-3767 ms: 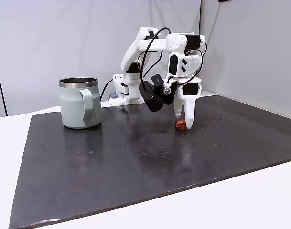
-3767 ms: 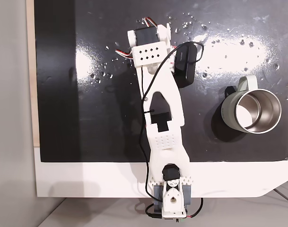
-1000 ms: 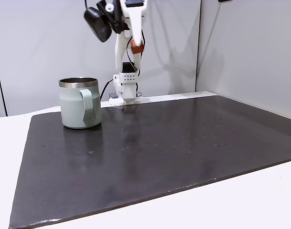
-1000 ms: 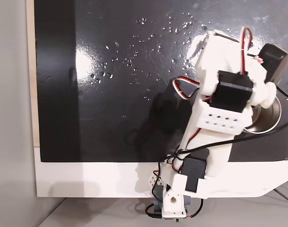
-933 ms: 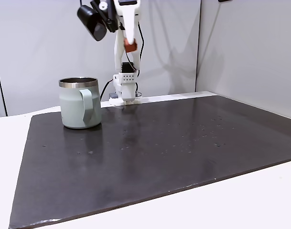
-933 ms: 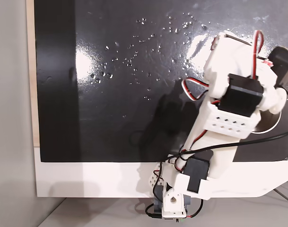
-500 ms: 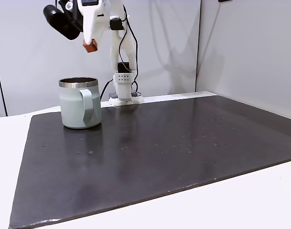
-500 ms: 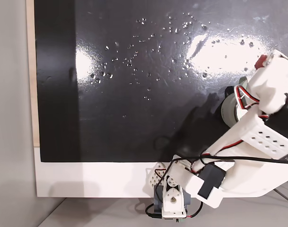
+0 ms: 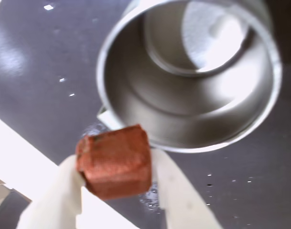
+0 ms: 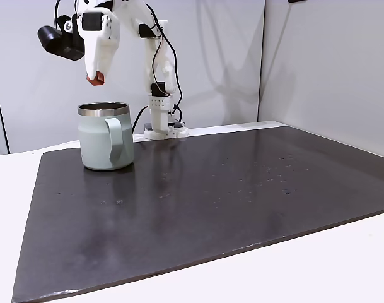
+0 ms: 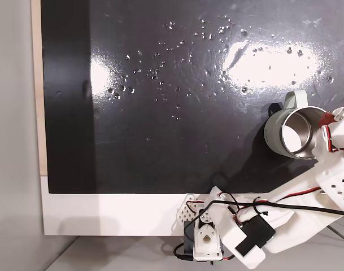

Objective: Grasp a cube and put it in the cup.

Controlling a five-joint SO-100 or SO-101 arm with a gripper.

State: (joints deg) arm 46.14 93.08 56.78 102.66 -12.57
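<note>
Tool (image 10: 95, 78) carried cube (image 10: 99, 77) — from mat to above cup (image 10: 104, 136)

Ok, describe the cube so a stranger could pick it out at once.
Find the dark mat, then the sage-green cup standing on it. The cube hangs above the cup's steel rim, pinched in the white gripper: a tiny reddish-brown block.

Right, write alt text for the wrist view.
The gripper holds a reddish-brown cube between its white fingers, raised above the open steel mouth of the cup. The cup stands on a dark, shiny mat.
</note>
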